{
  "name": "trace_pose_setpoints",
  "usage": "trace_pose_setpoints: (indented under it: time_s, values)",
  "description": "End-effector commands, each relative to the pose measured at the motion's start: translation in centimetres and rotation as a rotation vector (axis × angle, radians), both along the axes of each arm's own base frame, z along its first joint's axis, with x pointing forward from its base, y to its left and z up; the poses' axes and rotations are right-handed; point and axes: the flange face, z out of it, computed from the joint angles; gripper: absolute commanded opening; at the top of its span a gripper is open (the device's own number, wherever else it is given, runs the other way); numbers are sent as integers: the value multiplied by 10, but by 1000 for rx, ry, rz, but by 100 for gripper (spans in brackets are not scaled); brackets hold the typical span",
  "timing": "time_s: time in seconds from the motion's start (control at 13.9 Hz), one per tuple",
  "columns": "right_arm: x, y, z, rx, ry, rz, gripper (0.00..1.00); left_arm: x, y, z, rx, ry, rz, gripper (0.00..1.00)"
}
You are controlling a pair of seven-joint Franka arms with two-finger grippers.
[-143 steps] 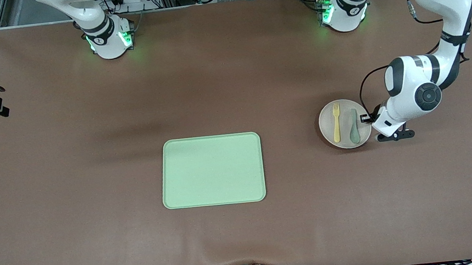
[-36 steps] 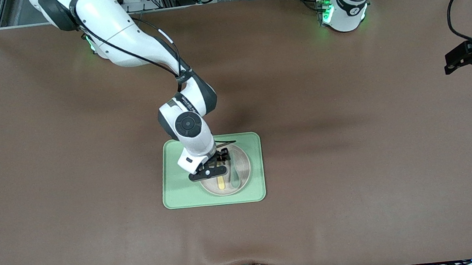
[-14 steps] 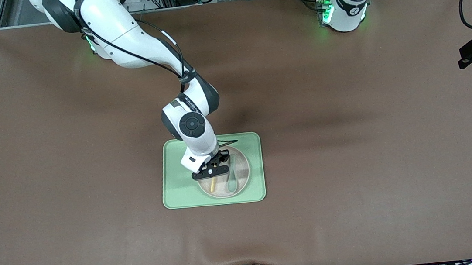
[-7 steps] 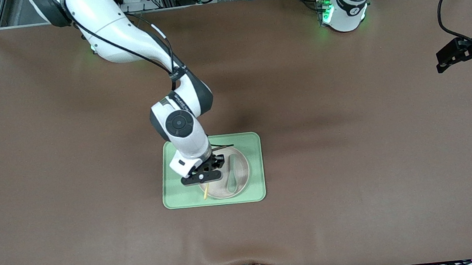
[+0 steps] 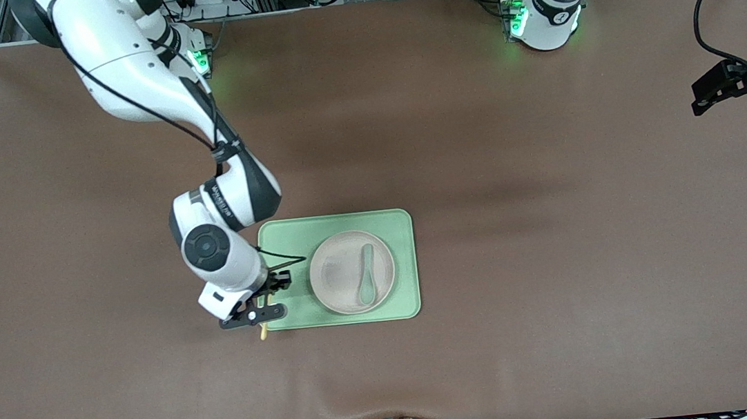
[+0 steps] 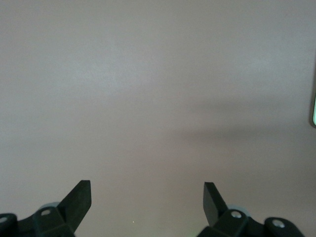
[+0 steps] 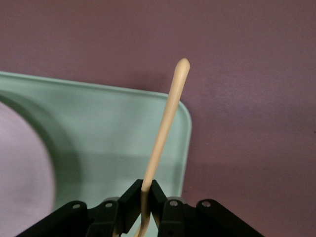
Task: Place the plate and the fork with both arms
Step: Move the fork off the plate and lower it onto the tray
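Right gripper (image 5: 260,309) is clamped on the fork (image 7: 165,129) over the tray (image 5: 301,318) corner, left gripper (image 5: 725,86) idles wide open, so that thin handle could easily pivot and land crooked.

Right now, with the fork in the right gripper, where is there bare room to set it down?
The right gripper holds the fork over the tray's edge toward the right arm's end. Bare tray shows in the strip between that edge and the plate. The plate itself carries the spoon. The left gripper waits over the left arm's end, open.
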Motion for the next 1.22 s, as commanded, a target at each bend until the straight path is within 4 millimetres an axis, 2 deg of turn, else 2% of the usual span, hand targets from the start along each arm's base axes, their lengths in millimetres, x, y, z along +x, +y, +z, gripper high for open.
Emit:
trace_pose_setpoints:
  time_s: [0.0,0.36,0.79,0.86,1.0,1.08,1.15]
  values:
    - [-17,5,-17,3,46,33,0,3,-1,-6,-15,13,5,100]
    - [-31,16,-36,-3,82,78,0,4,7,-9,-14,18,7,100]
    - [-40,26,-43,-4,94,95,0,4,6,-10,-13,21,10,100]
    - [-40,26,-43,-4,94,95,13,4,6,-9,-13,20,8,100]
    - [-48,30,-50,-11,109,106,68,6,7,-13,-13,26,8,100]
    - [-50,31,-52,-14,113,108,91,6,6,-13,-13,27,7,100]
    - [-50,31,-52,-13,114,107,100,6,5,-13,-13,27,10,100]
